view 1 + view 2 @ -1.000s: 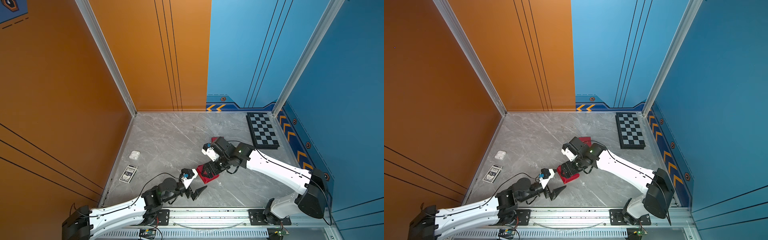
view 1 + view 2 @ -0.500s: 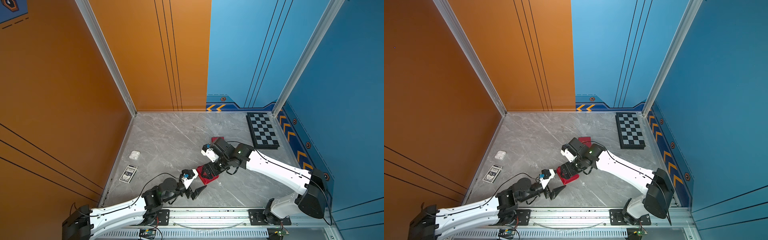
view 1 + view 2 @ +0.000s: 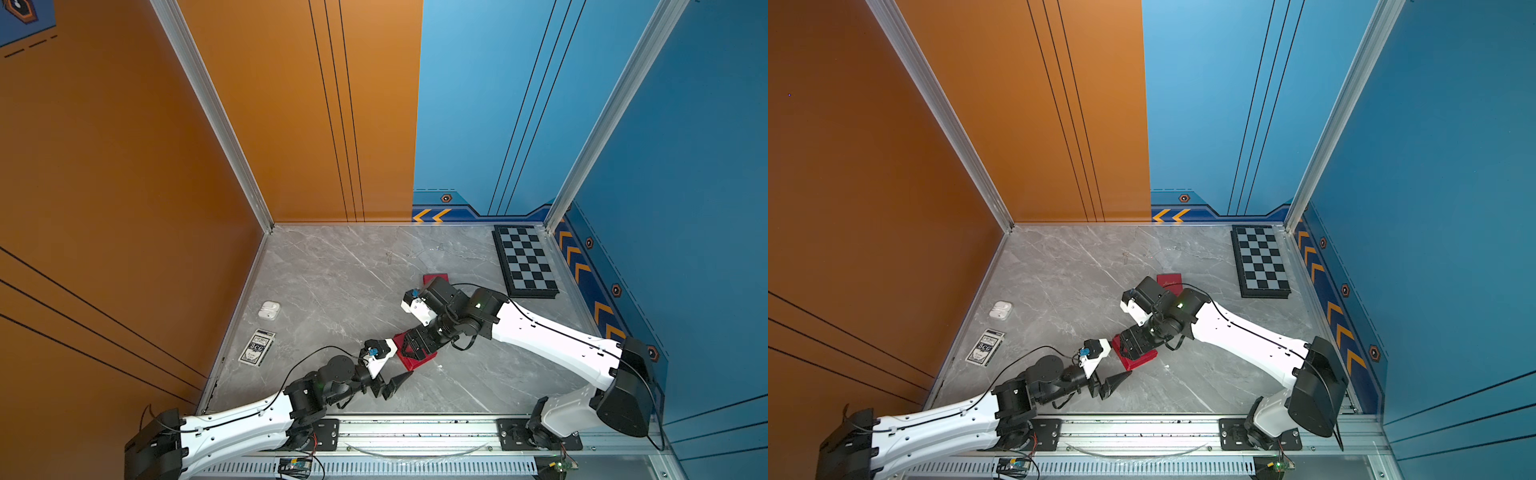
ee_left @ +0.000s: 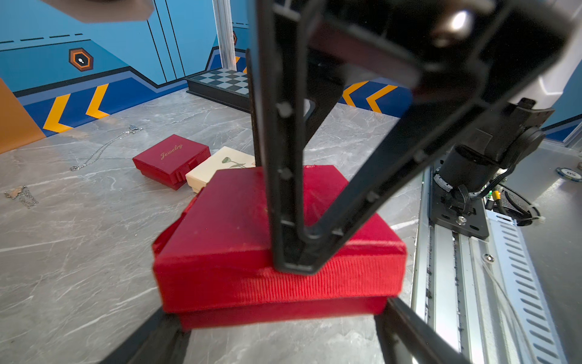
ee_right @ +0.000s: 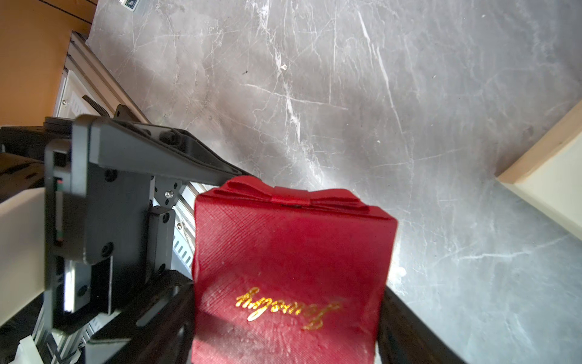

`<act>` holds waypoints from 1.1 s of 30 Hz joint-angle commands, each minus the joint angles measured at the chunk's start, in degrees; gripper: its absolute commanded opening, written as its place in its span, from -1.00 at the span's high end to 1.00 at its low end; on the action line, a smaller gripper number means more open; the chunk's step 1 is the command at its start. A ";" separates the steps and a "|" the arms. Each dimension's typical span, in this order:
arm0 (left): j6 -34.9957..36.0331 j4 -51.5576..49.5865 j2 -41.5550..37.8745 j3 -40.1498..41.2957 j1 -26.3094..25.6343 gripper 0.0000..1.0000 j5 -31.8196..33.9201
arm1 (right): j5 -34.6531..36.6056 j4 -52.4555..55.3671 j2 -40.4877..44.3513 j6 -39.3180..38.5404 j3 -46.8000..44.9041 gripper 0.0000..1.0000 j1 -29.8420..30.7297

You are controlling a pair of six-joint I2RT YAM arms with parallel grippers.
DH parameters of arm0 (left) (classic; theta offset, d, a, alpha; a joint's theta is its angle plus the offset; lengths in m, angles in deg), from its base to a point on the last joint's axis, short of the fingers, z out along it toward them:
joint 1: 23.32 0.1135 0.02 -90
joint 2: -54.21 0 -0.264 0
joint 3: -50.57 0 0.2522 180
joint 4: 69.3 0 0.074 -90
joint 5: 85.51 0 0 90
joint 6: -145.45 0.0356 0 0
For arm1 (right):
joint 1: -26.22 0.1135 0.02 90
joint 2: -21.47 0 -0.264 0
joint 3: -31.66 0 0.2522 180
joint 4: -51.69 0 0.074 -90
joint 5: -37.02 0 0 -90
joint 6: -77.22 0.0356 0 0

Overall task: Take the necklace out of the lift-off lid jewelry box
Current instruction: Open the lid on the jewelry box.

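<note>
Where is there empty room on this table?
Bare table between the earbud case, the card deck and the left arm; another patch between the right arm and the front rail. Crowded around the red jewelry box, where both arms meet.

Gold-lettered red jewelry box (image 5: 293, 245); black-grey chequered board (image 3: 524, 262); grey marbled table (image 3: 332, 270).

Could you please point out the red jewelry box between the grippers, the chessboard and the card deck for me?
red jewelry box (image 4: 236, 214), left wrist view, on the lid's top face.
chessboard (image 3: 525, 262), in a top view, on its checkered middle.
card deck (image 3: 257, 347), in a top view, on its printed face.
</note>
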 commanded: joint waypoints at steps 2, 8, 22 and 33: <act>0.70 0.75 0.09 -1.58 -0.75 -0.61 -1.28 | -0.02 0.06 -0.55 -0.32 0.33 -0.67 0.58; 0.67 0.85 0.67 -1.84 -0.72 -0.57 -1.38 | -0.20 -0.04 -0.79 -0.17 0.49 -0.67 0.97; 0.54 0.71 0.58 -1.53 -0.79 -0.48 -1.90 | -7.65 -1.31 1.79 -1.28 1.36 -0.68 -0.84; 0.63 0.71 0.54 -1.28 -0.72 -0.46 -2.26 | -12.78 -2.71 4.47 -1.21 0.88 -0.69 -4.34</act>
